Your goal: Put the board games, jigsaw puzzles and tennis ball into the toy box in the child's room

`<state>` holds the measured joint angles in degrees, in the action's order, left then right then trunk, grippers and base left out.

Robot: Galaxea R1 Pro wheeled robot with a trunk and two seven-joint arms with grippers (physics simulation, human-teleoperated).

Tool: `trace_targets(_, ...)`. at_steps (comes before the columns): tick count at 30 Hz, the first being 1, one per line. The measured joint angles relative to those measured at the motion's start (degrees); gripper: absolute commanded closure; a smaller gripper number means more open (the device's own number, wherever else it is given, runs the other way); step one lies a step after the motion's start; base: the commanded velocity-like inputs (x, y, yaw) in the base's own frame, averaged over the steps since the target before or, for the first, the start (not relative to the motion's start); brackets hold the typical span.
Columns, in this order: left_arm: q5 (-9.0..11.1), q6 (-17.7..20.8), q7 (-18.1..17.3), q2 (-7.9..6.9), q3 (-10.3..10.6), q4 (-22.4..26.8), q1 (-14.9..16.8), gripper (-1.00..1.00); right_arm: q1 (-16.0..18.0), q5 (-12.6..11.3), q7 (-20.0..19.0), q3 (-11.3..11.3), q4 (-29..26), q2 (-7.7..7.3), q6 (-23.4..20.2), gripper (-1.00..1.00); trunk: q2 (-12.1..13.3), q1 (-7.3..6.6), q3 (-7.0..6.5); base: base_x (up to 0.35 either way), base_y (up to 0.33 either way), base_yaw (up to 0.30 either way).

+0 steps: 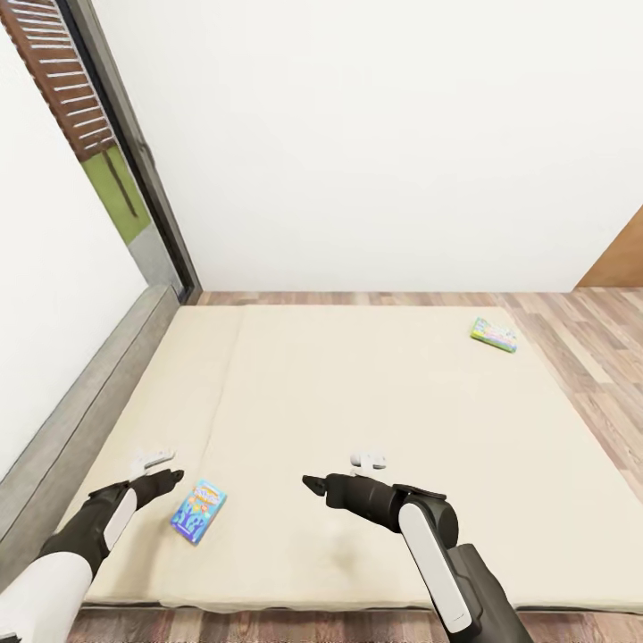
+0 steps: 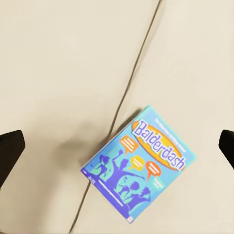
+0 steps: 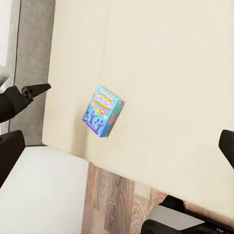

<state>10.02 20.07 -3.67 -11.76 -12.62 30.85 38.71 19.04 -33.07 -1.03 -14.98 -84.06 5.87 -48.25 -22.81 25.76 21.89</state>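
Both grippers hover over the bed [image 1: 375,393] — jaws wide apart, holding nothing.

Left gripper [image 1: 168,480] hangs just beside the blue game [image 1: 198,511], which lies flat near the bed's front edge; right gripper [image 1: 311,485] is over bare mattress, nearby. Farther off, the pastel game [image 1: 494,335] lies at the far right corner — well apart from both.

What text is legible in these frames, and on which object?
"Balderdash": title on the lid of the blue board game lying on the bed, read in the left wrist view.
Small print in that lid's orange speech bubbles and along its edge: too blurred to read.
Pastel board game at the bed's far corner: printed lid, too small to read.
No other text visible.
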Motion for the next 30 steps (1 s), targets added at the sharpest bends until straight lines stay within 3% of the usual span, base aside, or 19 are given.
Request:
trace_targets(9, -0.1, -3.3, 0.0, -0.02, 1.9, -2.1, 0.0, -1.0, 0.0, 0.0, 0.0, 0.0, 0.0, 0.0, 0.0, -1.0, 0.0, 0.0, 0.85, 0.0, 0.0, 0.0)
trace_targets(30, -0.1, -3.9, 0.1, -0.03, 2.3, -2.2, 0.0, -1.0, 0.0, 0.1, 0.0, 0.0, 0.0, 0.0, 0.0, -1.0, 0.0, 0.0, 2.83, 0.0, 0.0, 0.0)
